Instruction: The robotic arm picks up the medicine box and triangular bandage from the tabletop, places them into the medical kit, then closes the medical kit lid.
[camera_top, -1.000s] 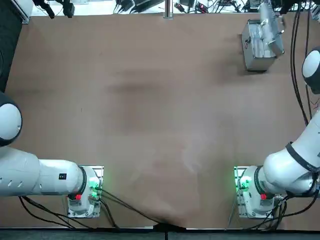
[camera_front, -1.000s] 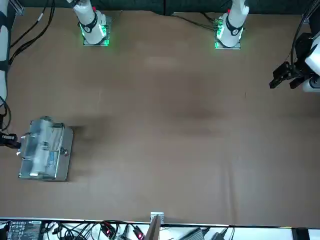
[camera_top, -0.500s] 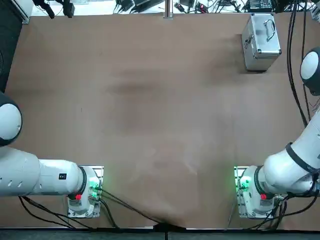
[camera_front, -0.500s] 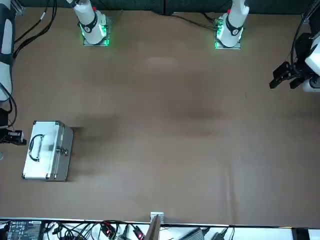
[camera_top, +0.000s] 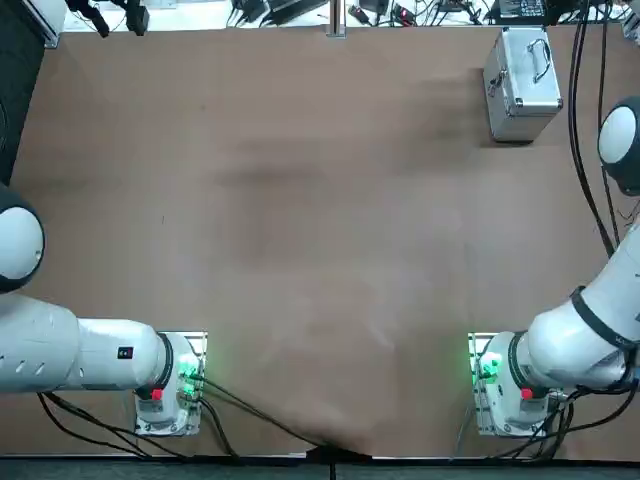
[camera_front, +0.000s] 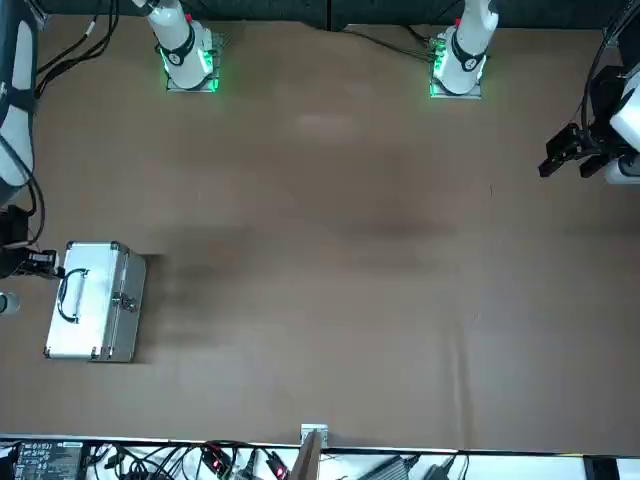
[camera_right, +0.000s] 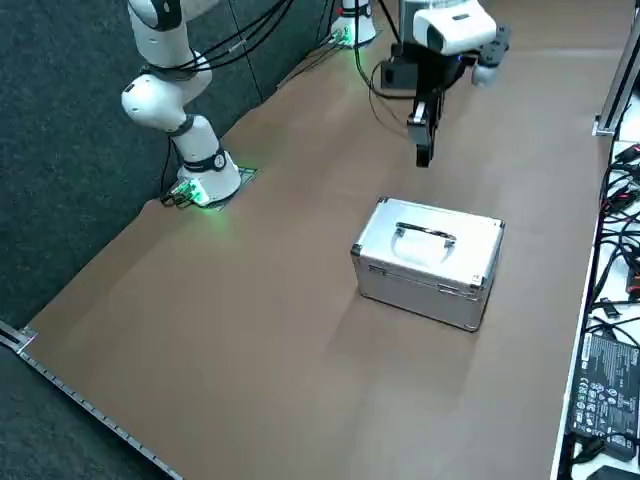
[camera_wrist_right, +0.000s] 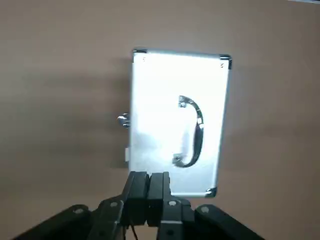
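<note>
Top view: the kit (camera_top: 513, 118) stands on the table (camera_top: 300, 230) in its far right part, with its lid (camera_top: 527, 65) shut flat over the body. The catch (camera_top: 497, 84) is on the kit's left side. On top of the lid is a curved handle (camera_wrist_right: 199, 135), its two ends fixed to the metal; dark reinforced corners (camera_wrist_right: 225, 60) show at the lid's edges. Light glares off much of the lid in the right wrist view.

The right arm (camera_top: 585, 320) rises from its base (camera_top: 484, 410) at the near right of the table, with green light showing on the base beside a red button (camera_top: 527, 393). Black cables (camera_top: 577, 130) run along the right side, trailing to the arm.

The right gripper (camera_wrist_right: 150, 175) is raised above the table at the far right, pointing down, apart from the kit. Its two black fingers (camera_wrist_right: 159, 187) are drawn together, with nothing held between them. In the right wrist view the fingertips overlap the edge of the lid, but the right side view shows the gripper up in the air.

Past the table's far edge, on the right, lie a black power adapter (camera_right: 606, 395) and a tangle of wires (camera_right: 622, 225).
</note>
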